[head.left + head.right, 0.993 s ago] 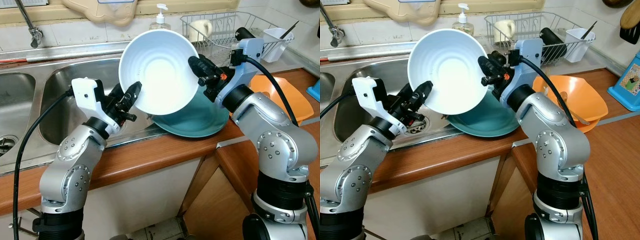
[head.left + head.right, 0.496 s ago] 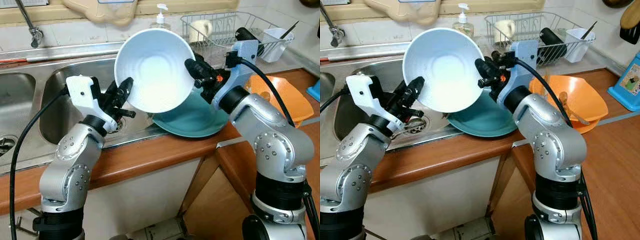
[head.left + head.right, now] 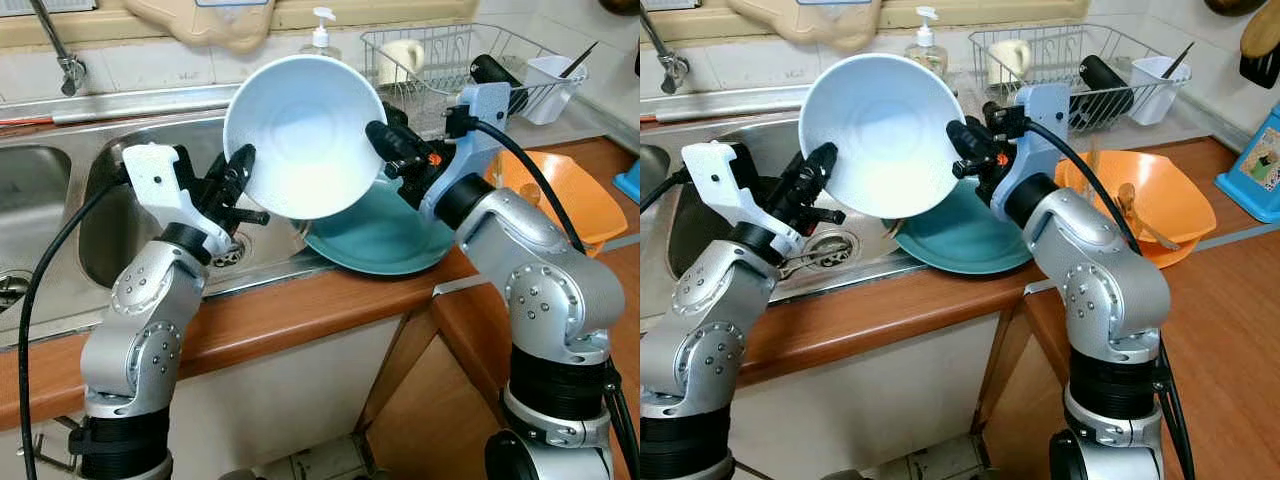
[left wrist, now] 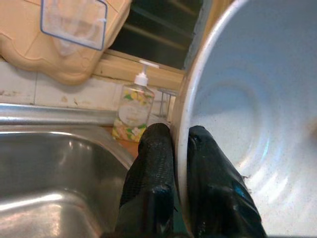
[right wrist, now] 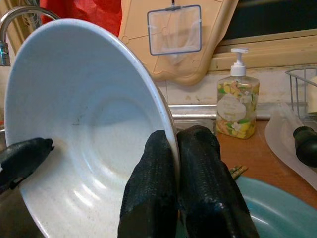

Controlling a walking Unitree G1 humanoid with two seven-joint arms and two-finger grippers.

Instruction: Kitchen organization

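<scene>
pinching opposite rims, left end effector [image 3: 240,172] and right end effector [image 3: 383,140] hold white bowl [image 3: 300,135] above sink edge [image 3: 270,270].

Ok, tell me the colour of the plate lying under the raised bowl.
Teal plate, clearest in the left eye view.

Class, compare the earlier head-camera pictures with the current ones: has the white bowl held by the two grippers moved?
Yes. The white bowl, pinched at its rim by the left gripper and right gripper, has shifted to the robot's left, toward the sink, uncovering more of the teal plate.
</scene>
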